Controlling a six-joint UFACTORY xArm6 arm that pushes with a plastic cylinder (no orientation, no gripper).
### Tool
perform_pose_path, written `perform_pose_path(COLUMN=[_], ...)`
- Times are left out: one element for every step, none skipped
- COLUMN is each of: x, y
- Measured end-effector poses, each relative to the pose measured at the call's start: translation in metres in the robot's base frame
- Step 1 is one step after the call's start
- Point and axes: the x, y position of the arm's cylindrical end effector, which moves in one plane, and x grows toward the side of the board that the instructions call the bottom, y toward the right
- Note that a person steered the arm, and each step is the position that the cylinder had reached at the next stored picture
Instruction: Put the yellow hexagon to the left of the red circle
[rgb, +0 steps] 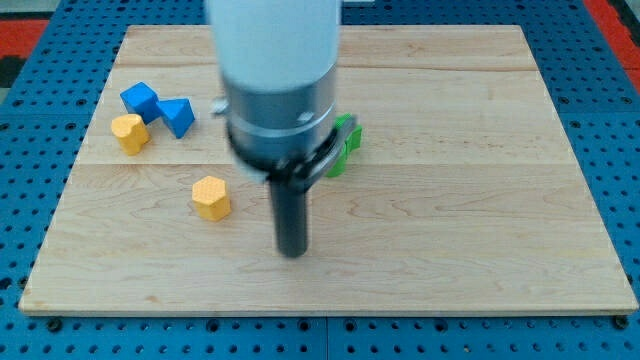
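Note:
The yellow hexagon (211, 197) lies on the wooden board (480, 200), left of centre. My tip (292, 252) touches the board to the right of the hexagon and a little lower in the view, with a gap between them. No red circle shows; the arm's wide body hides the middle of the board's upper part.
A blue cube (139, 100) and a blue triangle (177, 116) sit at the upper left, with a second yellow block (130, 132) just below them. A green block (345, 145) sticks out from behind the arm on its right.

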Motion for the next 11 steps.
perform_pose_path(x=[0.012,0.012,0.012,0.012,0.010,-0.026,-0.062,-0.084,-0.109,-0.132,-0.151], y=[-0.055,-0.080,-0.087,-0.086,-0.085,-0.084,-0.085,-0.080,-0.065,-0.036,-0.048])
